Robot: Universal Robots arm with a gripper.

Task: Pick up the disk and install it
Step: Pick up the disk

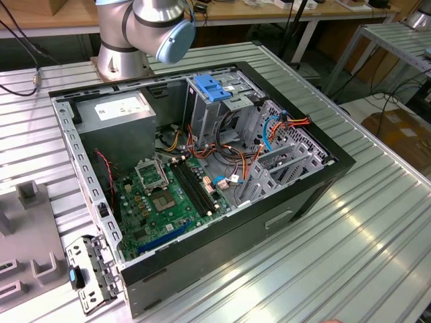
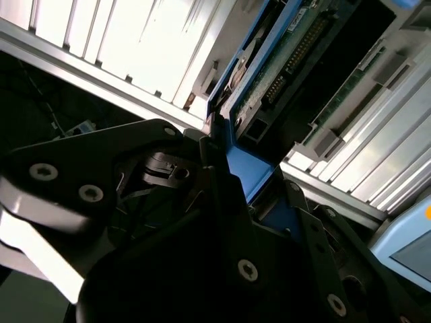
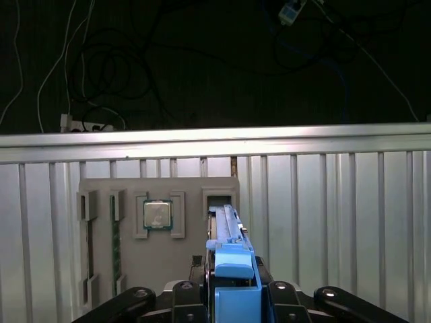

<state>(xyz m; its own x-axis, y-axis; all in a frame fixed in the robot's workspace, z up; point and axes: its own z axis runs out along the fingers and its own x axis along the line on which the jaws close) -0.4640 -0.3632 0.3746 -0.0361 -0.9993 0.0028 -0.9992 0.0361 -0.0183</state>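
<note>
Ribbed table (image 3: 337, 222), disk (image 3: 231, 250) clamped in claw (image 3: 232, 296)

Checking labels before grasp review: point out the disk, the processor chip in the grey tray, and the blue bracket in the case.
disk (image 3: 233, 259): first wrist view, blue rail along its edge.
processor chip (image 3: 157, 215): first wrist view, centre of its metal lid.
blue bracket (image 1: 211, 88): exterior view, middle of its ribbed face.
</note>
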